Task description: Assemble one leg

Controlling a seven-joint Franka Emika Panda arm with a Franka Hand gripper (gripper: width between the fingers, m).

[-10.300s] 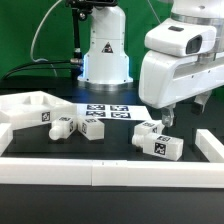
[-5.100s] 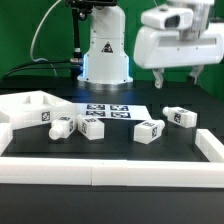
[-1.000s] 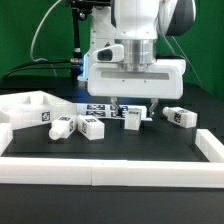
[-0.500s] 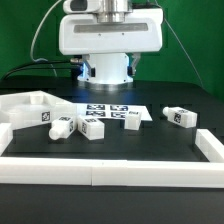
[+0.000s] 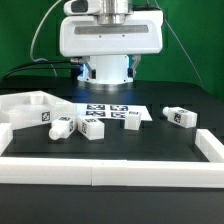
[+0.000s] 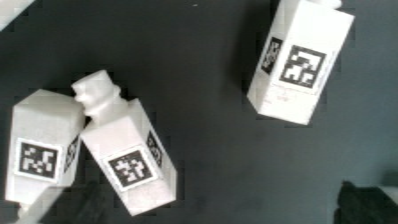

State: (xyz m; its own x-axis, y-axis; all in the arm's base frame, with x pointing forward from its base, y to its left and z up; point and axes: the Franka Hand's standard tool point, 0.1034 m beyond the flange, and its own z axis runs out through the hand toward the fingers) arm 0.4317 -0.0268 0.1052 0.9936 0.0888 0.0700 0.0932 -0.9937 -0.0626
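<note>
Legs (image 5: pixel 92 128): four on table (image 5: pixel 110 150); wrist view shows three.

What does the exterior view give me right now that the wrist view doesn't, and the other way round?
Exterior view only: the raised arm, the marker board, the large white panel and a fourth leg at the exterior view's right. Wrist view only: tag patterns up close, one leg touching a second leg. Both: tagged white legs lying loose on the dark table.
</note>
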